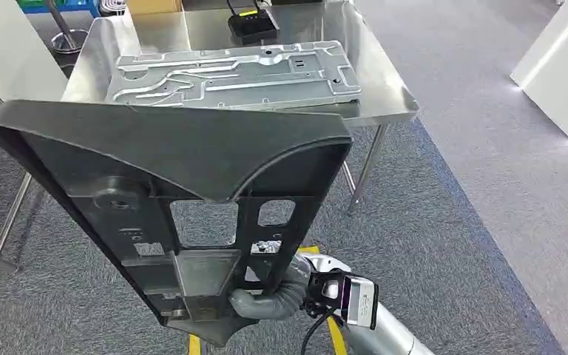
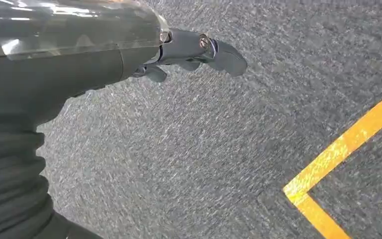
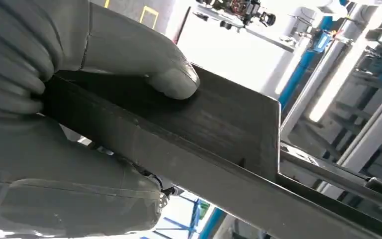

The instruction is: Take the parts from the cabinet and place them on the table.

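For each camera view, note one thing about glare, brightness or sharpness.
Head view: ceiling light glares off the steel table. Left wrist view: reflections streak the clear cover above the left hand; the carpet looks streaky. Right wrist view: the background is blown out white behind the right hand gripping the dark panel.

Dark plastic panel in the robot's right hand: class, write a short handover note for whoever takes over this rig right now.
Right hand: grips the dark plastic panel by its lower edge, held up in the air short of the steel table.
Left hand: holds nothing, hangs over the grey carpet near a yellow floor line.
Done: one silver metal plate already lies flat on the table.
Left: set the panel down on the table; whether more parts wait in the cabinet cannot be told.
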Robot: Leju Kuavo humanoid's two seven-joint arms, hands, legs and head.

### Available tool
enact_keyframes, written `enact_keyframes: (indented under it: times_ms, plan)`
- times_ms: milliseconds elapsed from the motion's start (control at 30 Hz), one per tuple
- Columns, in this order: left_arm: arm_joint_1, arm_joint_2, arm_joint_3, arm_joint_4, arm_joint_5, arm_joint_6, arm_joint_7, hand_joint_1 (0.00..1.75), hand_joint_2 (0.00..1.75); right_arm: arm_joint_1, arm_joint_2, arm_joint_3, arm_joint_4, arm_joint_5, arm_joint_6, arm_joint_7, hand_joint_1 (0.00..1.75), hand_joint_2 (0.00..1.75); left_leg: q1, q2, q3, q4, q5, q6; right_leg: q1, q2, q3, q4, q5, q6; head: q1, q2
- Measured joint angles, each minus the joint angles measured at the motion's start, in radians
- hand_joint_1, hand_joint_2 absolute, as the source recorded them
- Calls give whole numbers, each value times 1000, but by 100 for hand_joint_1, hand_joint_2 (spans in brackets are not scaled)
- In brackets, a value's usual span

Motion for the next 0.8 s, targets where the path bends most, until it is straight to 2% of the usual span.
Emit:
enact_keyframes:
  times_ms: [33,67,100,133,167,200,233,267,300,333,367,400,433,500,533,567,600,633,667,733,767,800]
  plan:
    - [1,-1,0,0,0,0,0,0,175,-1,0,0,0,0,0,0,168,175,0,0,3,-2,-8,-5,3,-2,25,-75,34,-8,0,0]
    - [0,-1,0,0,0,0,0,0,175,-1,0,0,1,0,0,0,168,175,-2,-1,8,-2,-12,-10,11,-3,20,-74,-7,-10,0,0]
    - [-3,-1,0,0,0,0,-1,0,175,-1,0,-1,1,0,0,0,168,175,0,0,6,-6,-15,-17,12,-3,23,-74,-5,-18,0,0]
    - [-1,-2,0,0,0,-2,-2,0,175,0,0,-1,1,1,0,0,168,175,0,1,16,-4,-15,-24,13,-3,23,-81,13,-26,0,0]
    - [1,-3,0,0,0,-2,-5,0,175,-1,0,-1,2,1,0,0,168,175,-3,2,19,5,-10,-34,12,-2,27,-82,12,-34,0,0]
    - [-1,-2,0,0,0,-2,-5,0,175,-1,2,-1,1,1,0,0,168,175,-3,2,21,10,-13,-39,6,-1,43,-85,13,-38,0,0]
    - [-1,-2,0,0,0,-2,-5,0,175,-2,2,-1,1,1,0,0,168,175,0,3,12,41,-21,-39,3,-2,56,-92,10,-43,1,0]
    - [-6,-1,0,0,0,-2,-6,0,175,-5,3,-1,1,1,0,0,168,175,1,3,-26,108,-33,-45,2,-4,63,-94,5,-48,0,0]
    - [-7,0,0,0,0,-2,-6,0,175,-5,5,-1,1,1,0,0,168,175,3,4,-72,182,-60,-53,2,-5,66,-94,0,-49,0,0]
    - [-7,0,0,0,0,-2,-6,0,175,-4,5,-1,2,1,0,0,168,175,4,4,-122,257,-98,-60,3,-5,70,-94,-6,-51,0,0]
    - [-3,-1,0,0,0,-2,-6,0,175,-2,5,-1,3,1,0,0,168,175,5,4,-160,307,-126,-60,3,-4,74,-93,-11,-52,0,0]
    - [0,-2,0,0,-2,-3,-6,0,175,0,5,-1,4,1,0,0,168,175,5,4,-181,320,-128,-59,3,-2,80,-93,-17,-52,0,0]
    - [1,-2,0,0,-2,-4,-7,0,175,0,5,-1,4,1,0,0,168,175,5,4,-181,287,-100,-58,4,-1,90,-93,-24,-51,0,0]
    - [2,0,0,0,-2,-5,-8,0,175,-1,5,-1,4,1,0,0,168,175,4,4,-126,121,13,-48,5,0,114,-93,-40,-47,0,0]
    - [2,0,0,0,-2,-5,-9,0,175,-1,5,-1,4,1,1,0,168,175,2,5,-95,32,75,-37,5,-1,122,-95,-49,-44,0,0]
    - [4,1,0,0,-2,-5,-8,0,175,0,5,-1,5,1,3,0,168,175,-4,4,-94,13,70,-35,8,-1,131,-91,-54,-38,0,0]
    - [1,0,0,0,-3,-5,-10,0,175,-1,5,-1,5,1,5,0,168,175,-7,5,-93,10,45,-31,8,-1,127,-94,-58,-32,0,0]
    - [0,0,0,0,-5,-5,-10,0,175,-1,6,-1,5,1,6,0,168,175,-8,4,-87,6,63,-24,9,-1,129,-99,-63,-25,0,0]
    - [0,0,0,0,-8,-5,-10,0,175,1,6,-1,5,1,7,0,168,175,-7,4,-87,3,64,-18,9,-1,134,-82,-53,-18,0,0]
    - [1,0,0,0,-8,-5,-10,0,175,1,8,-2,2,1,9,0,168,175,2,2,-58,-6,62,-8,8,-1,136,-60,-68,-7,0,0]
    - [-1,0,0,0,-8,-5,-10,0,175,-1,8,-3,2,1,10,0,168,175,2,3,-52,-6,57,-2,8,0,110,-14,-86,-3,0,0]
    - [-4,0,0,0,-8,-5,-10,0,175,-1,8,-3,2,1,11,0,168,175,2,2,-50,-6,54,0,6,0,66,54,-114,2,1,0]
